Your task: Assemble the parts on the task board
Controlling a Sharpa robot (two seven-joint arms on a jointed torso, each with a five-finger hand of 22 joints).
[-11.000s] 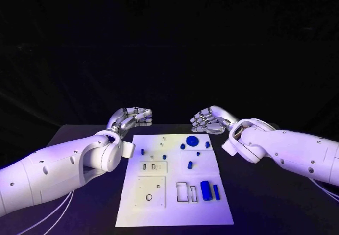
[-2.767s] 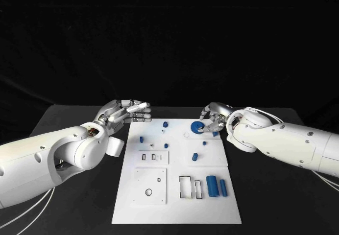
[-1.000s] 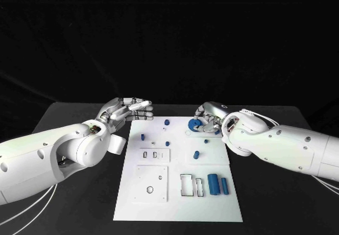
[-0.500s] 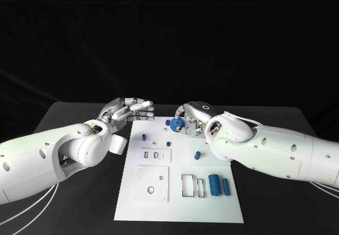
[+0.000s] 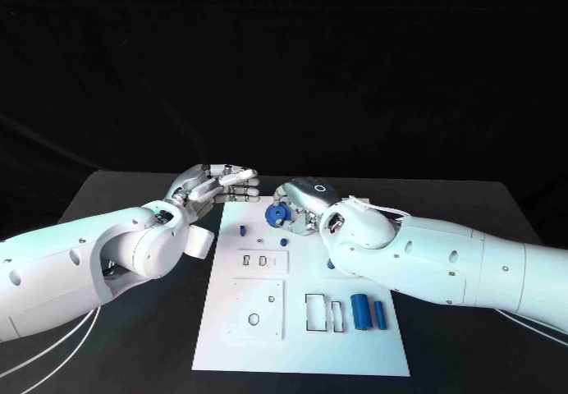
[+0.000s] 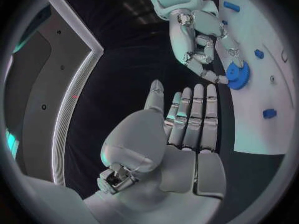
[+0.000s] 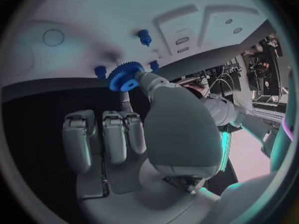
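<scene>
The white task board (image 5: 296,336) lies in the middle of the table. My right hand (image 5: 303,203) hovers over its far left end and pinches a blue toothed gear (image 5: 276,214); the right wrist view shows the gear (image 7: 124,77) held between thumb and a fingertip above the board (image 7: 74,20). My left hand (image 5: 219,185) is off the board's far left corner, fingers stretched out and holding nothing. From the left wrist, the left hand (image 6: 184,134) faces the right hand (image 6: 199,40) and the gear (image 6: 236,74).
Small blue pegs (image 5: 243,231) (image 5: 286,241) (image 5: 330,264) stand on the board's far half. Two blue cylinders (image 5: 358,314) (image 5: 379,313) lie at its near right beside rectangular slots (image 5: 315,313). A raised square plate with a hole (image 5: 256,318) sits at near left.
My right hand has carried the gear leftward across the board's far end, from the right side to close beside the left hand. The left hand has stayed put.
</scene>
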